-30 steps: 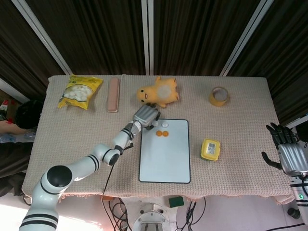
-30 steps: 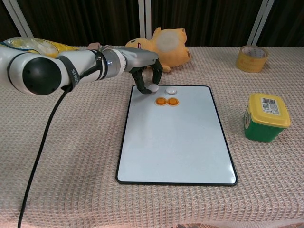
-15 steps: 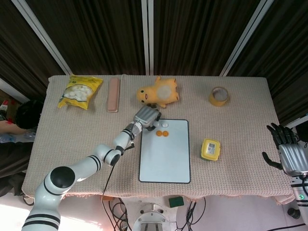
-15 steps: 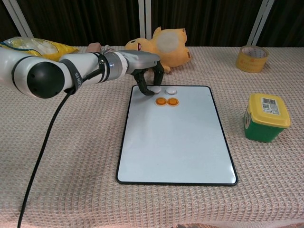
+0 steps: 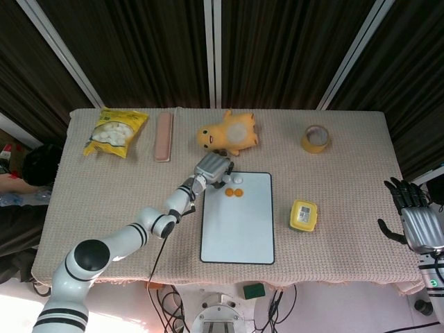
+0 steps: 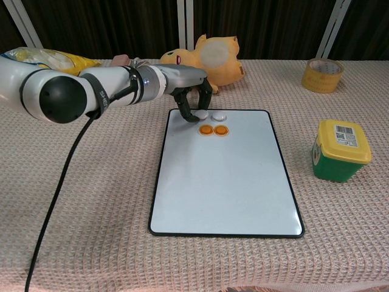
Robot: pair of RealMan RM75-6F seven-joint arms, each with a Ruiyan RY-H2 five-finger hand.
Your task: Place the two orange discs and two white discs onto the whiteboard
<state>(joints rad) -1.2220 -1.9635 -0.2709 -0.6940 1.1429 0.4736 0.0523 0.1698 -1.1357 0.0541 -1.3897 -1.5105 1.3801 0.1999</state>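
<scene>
The whiteboard [image 6: 225,182] [image 5: 237,225] lies flat at the table's middle. Two orange discs [image 6: 206,129] [image 6: 221,130] sit side by side near its far edge, and in the head view they show as small spots [image 5: 228,192] [image 5: 237,193]. One white disc [image 6: 219,115] [image 5: 238,180] lies free just behind them. My left hand [image 6: 188,91] [image 5: 211,166] reaches down over the board's far left corner, its fingertips [image 6: 183,114] pinching the other white disc [image 6: 199,114], which rests on the board. My right hand [image 5: 416,222] hangs off the table's right side, fingers spread and holding nothing.
A yellow plush toy [image 6: 209,58] lies right behind the left hand. A green box with a yellow lid [image 6: 340,149] stands right of the board, and a tape roll [image 6: 322,74] sits at the far right. A snack bag [image 5: 114,132] and a pink bar [image 5: 164,136] lie far left.
My left hand has edged slightly right over the board's corner, still around the white disc. That disc has slid slightly right with it; the other discs and my right hand have not moved.
</scene>
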